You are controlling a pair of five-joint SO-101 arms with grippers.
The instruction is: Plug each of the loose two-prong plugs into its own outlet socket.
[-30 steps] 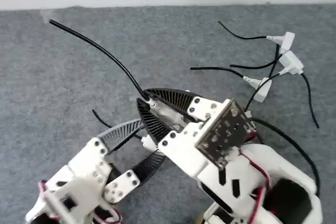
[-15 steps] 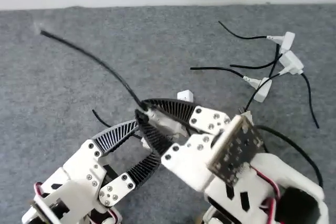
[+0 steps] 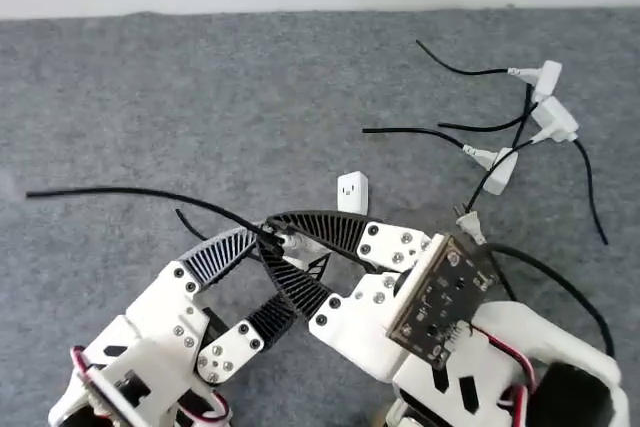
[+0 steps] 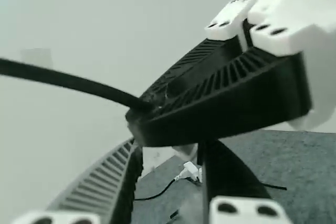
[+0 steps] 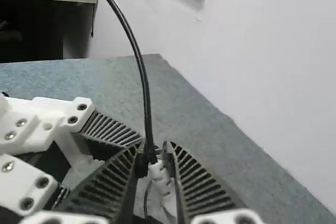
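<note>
We see soft, even light across the grey table [image 3: 120, 107], bright throughout. The plugs [image 3: 548, 77] and their cords [image 3: 455, 70] throw only thin, faint shadows, and deeper shade gathers under the white arms [image 3: 360, 312]. The wall [image 5: 262, 51] is pale and evenly lit, while the upper left of the right wrist frame lies dark.

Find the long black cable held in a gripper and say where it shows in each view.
High view: the black cable runs from the picture's left side to the right gripper, low in the middle.
Left wrist view: the cable sticks out from the right gripper's ribbed tip.
Right wrist view: the cable rises from between the gripper's tips.
Shared landmark: the right gripper, shut on the cable's end.
</note>
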